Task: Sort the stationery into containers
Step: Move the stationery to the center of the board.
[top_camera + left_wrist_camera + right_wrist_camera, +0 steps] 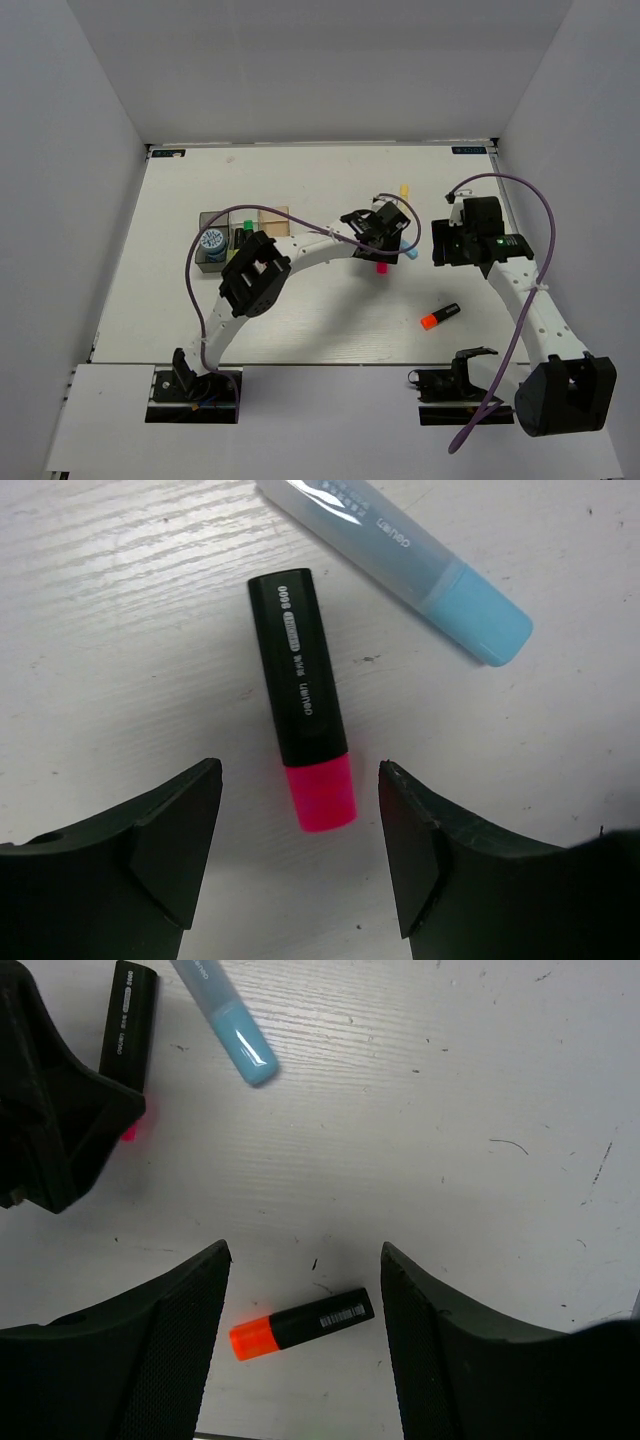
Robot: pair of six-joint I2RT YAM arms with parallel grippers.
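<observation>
My left gripper (384, 236) is open just above the table, its jaws either side of the pink end of a black highlighter (300, 690), not touching it. A light blue highlighter (400, 550) lies just beyond it. My right gripper (441, 246) is open and empty, held higher; an orange-ended black highlighter (300, 1323) lies on the table below, between its jaws in the right wrist view. The pink one (128, 1020) and the blue one (225, 1015) also show there. The dark grey box (203, 264) holds the blue-white roll (211, 241); the clear box (236, 216) holds a green-ended highlighter (245, 224); the amber box (276, 214) is beside it.
A pale yellow highlighter (405, 189) lies behind the left gripper. The orange highlighter (440, 317) lies toward the near right. The left arm's hand (50, 1110) fills the left of the right wrist view. White walls close in the table on three sides.
</observation>
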